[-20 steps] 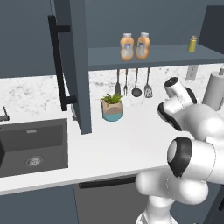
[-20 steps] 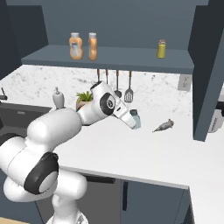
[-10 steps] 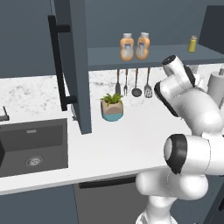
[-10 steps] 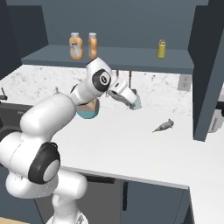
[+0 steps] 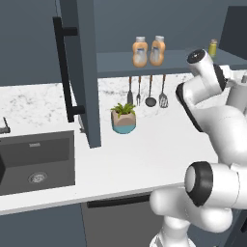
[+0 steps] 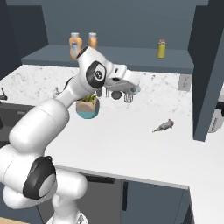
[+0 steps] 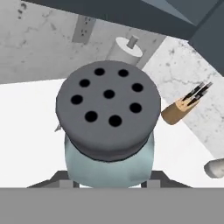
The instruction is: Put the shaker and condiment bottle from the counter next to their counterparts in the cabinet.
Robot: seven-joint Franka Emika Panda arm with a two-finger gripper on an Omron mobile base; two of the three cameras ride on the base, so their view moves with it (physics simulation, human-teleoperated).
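Hand view: claw (image 7: 108, 186) grips shaker (image 7: 109, 144), clear above counter (image 6: 131, 144), below cabinet (image 6: 131, 59) shelf edge.

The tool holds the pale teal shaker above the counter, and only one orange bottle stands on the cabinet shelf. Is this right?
Not quite. The left base view shows two orange bottles side by side on the cabinet shelf, not one. The rest is right: the tool holds the pale teal shaker above the counter.
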